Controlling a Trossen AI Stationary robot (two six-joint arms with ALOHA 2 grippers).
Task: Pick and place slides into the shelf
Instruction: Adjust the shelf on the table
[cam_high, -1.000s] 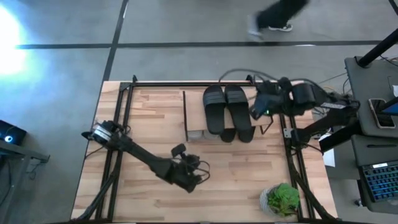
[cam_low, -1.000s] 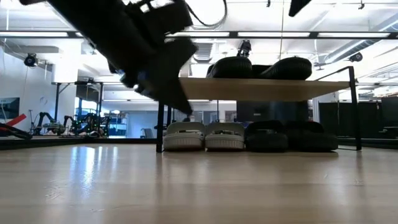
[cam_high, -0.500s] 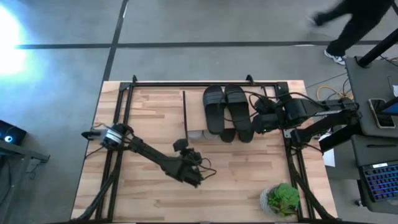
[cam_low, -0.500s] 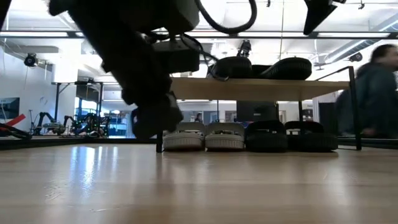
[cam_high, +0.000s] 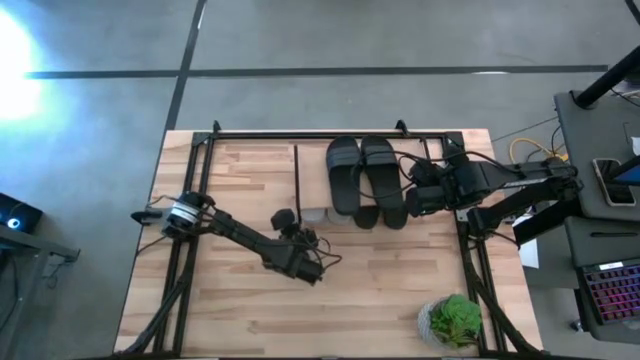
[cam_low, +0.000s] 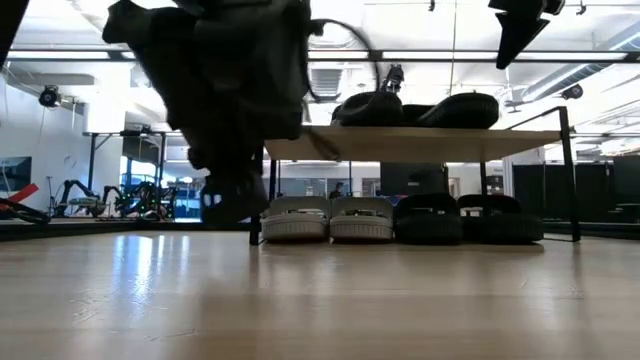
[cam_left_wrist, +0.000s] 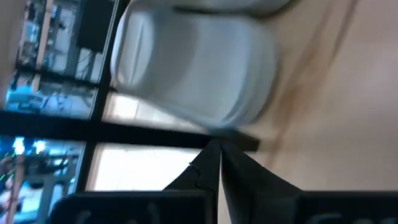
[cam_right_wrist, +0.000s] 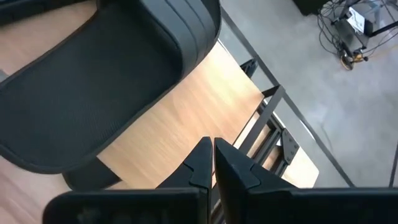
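Note:
Two black slides (cam_high: 365, 178) lie side by side on the shelf's light wood top board (cam_low: 420, 143). Under the board, two light grey slides (cam_low: 328, 218) and two more black slides (cam_low: 465, 219) rest sole-down on the tabletop. My left gripper (cam_high: 287, 226) hangs low over the table in front of the shelf, shut, pointing at the toe of a grey slide (cam_left_wrist: 193, 62). My right gripper (cam_high: 410, 199) hovers at the shelf's right end, shut and holding nothing, beside the right-hand black slide (cam_right_wrist: 106, 81).
A potted green plant (cam_high: 454, 320) stands near the table's near right corner. Black frame rails (cam_high: 190, 190) run along the table's left and right sides. A cart with a laptop (cam_high: 608, 290) stands off the right edge. Bare wood lies between the shelf and the near edge.
My left gripper has moved toward the far edge, closing on the shelf and the grey slides, and has come lower. My right gripper has drawn back a little from over the shelf's far right part toward its near right end. A person has walked past beyond the far edge and left the view.

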